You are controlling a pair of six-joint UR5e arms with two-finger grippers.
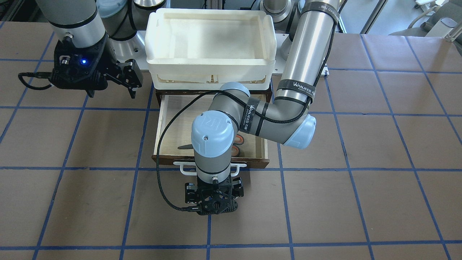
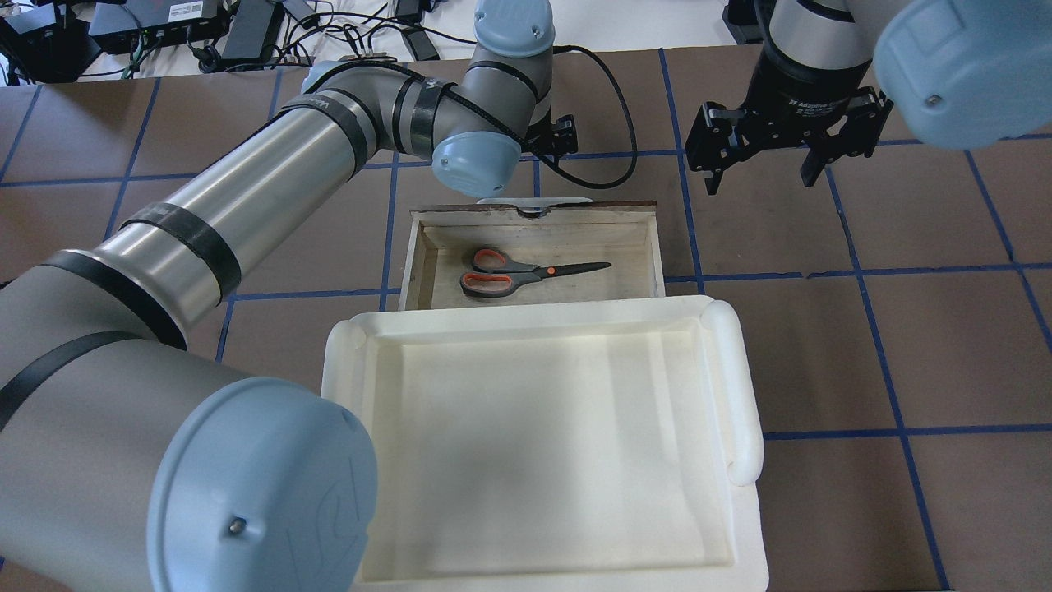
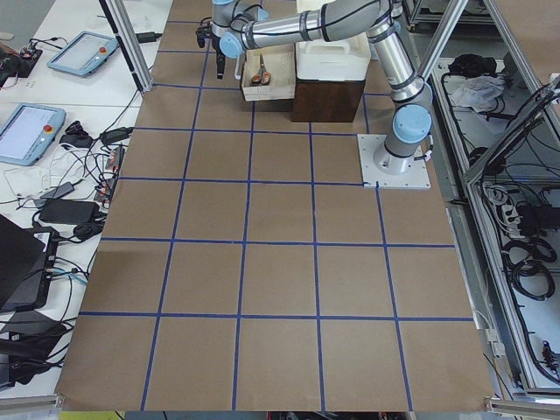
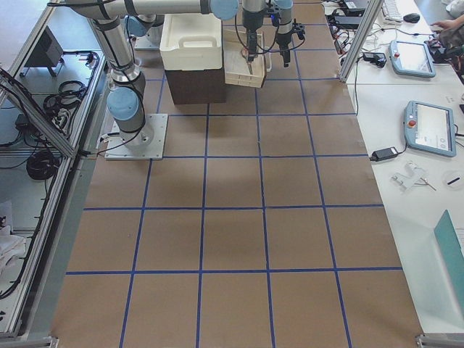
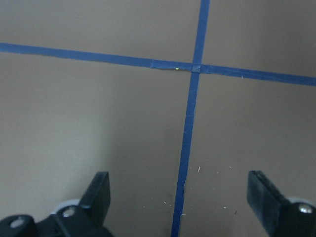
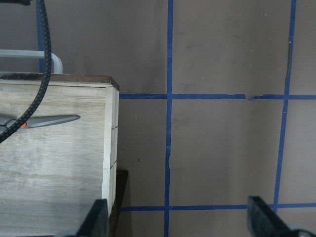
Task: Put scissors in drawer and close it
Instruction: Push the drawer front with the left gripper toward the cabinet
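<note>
The scissors (image 2: 526, 273) lie flat inside the open drawer (image 2: 656, 247), orange-lined loops to the left and blades pointing right. In the front view my left arm hides most of them; only the blade tip (image 1: 186, 147) and part of a loop show. My left gripper (image 1: 213, 189) points down at the table just beyond the drawer's white bar handle (image 1: 182, 167), and it is open and empty (image 5: 182, 195). My right gripper (image 2: 763, 164) hovers open beside the drawer's right side, holding nothing (image 6: 180, 217).
A white plastic tray (image 2: 740, 386) sits on top of the dark cabinet, behind the pulled-out drawer. My left forearm (image 1: 274, 122) reaches across above the drawer. Brown table surface with blue tape lines (image 5: 190, 123) surrounds the drawer.
</note>
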